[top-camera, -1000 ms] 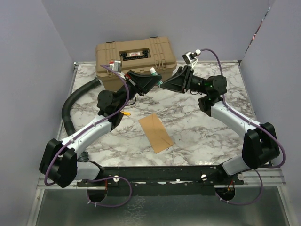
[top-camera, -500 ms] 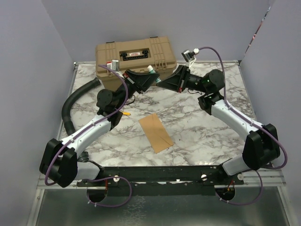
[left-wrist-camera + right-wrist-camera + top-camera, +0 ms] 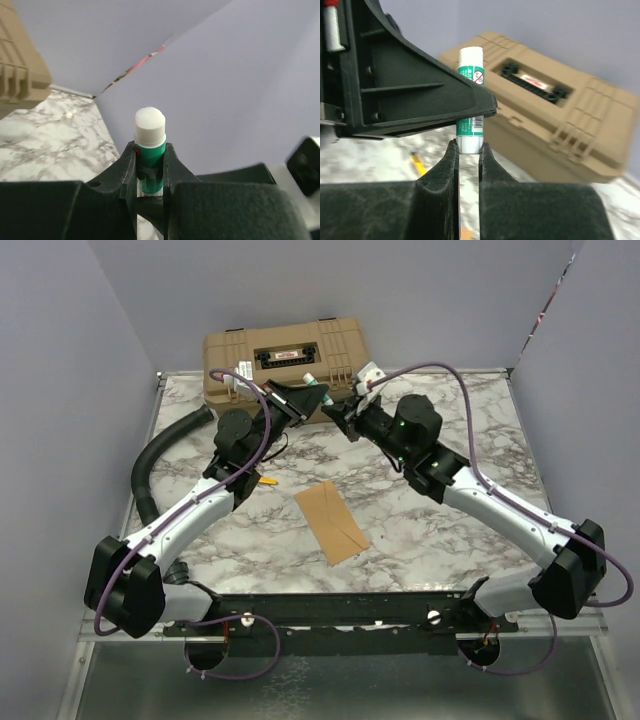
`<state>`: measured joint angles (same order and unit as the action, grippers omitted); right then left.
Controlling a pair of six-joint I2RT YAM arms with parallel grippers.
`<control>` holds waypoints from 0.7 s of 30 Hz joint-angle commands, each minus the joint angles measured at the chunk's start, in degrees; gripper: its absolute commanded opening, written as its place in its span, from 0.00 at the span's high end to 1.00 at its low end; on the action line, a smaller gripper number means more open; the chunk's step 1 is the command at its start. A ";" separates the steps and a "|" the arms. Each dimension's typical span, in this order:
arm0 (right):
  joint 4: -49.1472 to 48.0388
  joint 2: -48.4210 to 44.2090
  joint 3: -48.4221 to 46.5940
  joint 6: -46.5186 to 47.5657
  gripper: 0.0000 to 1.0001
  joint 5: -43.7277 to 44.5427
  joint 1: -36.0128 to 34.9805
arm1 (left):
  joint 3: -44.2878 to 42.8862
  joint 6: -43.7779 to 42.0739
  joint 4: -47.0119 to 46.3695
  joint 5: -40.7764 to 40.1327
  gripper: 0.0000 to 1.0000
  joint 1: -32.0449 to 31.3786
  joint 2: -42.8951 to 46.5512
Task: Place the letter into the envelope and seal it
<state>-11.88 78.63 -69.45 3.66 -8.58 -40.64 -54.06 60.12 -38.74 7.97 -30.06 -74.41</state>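
- Presently, the left gripper is clamped on the green body of a glue stick, held in the air over the far middle of the table. The right gripper has its jaws closed against the stick's white lower end.
- The envelope lies flat on the table, near the middle, well apart from both grippers.
- Letter: no separate pale sheet shows in any view. Whether it sits inside the envelope cannot be told.
- Handling, envelope: judged thin, light and limp. It is likely to bend if lifted by one corner and to slide if pushed. Lying flush, it offers no gap for a finger, so the flap edge or a long side is the better hold, with the other gripper pinning the body.
- Handling, glue stick: judged rigid, light and smooth. Being round, it may twist in the jaws, so a pull should run straight along its length.
- Surface: marble-patterned, flat, apparently smooth, so little friction is to be expected.
- Room: plain walls close the left, right and far sides. A tan case stands at the far edge, a black hose curves at the left, and a small yellow item lies by the left arm. Nothing rests against the envelope.
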 commanded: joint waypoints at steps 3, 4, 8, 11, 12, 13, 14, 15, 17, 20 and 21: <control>0.95 5.28 -1.28 16.43 0.99 29.45 -4.74 | -5.84 1.94 17.41 -7.33 1.00 -1.40 1.76; 2.21 4.52 -1.57 13.20 0.99 27.65 -4.71 | -6.36 1.60 18.44 -7.53 1.00 -1.42 1.74; 5.59 -0.84 -0.92 0.90 0.77 8.26 -3.35 | -7.73 -2.29 18.66 -6.84 1.00 -1.40 1.53; 9.50 -3.47 -3.23 -7.62 0.39 -1.65 -2.09 | -8.71 -6.63 18.52 -3.09 1.00 -1.20 1.29; 11.23 -4.12 -4.26 -10.32 0.33 -4.02 -1.48 | -8.77 -7.61 18.26 -1.70 1.00 -0.90 1.47; 12.83 -4.94 -4.63 -12.67 0.28 -6.43 -0.71 | -8.55 -8.13 17.98 -0.36 1.00 -0.50 1.96; 12.70 -6.73 -3.93 -15.78 0.25 -9.41 0.13 | -8.19 -8.24 17.35 0.85 1.00 0.16 2.80; 11.47 -7.92 -1.78 -18.28 0.24 -12.16 1.08 | -7.76 -8.40 15.92 2.74 1.00 1.05 3.60; 6.10 -11.71 2.24 -24.25 0.20 -16.74 3.15 | -7.98 -8.64 14.85 6.21 1.00 2.81 4.73; -1.82 -12.50 4.63 -36.13 0.17 -25.04 6.73 | -8.52 -8.59 13.22 12.37 1.00 4.47 5.76; -4.64 -11.96 4.78 -39.76 0.17 -27.67 7.63 | -8.33 -8.79 11.63 15.03 1.00 4.72 6.10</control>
<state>-7.03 66.50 -66.85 -17.65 -21.21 -36.16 -61.28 53.28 -21.93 11.70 -26.96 -71.07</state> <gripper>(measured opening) 0.825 0.159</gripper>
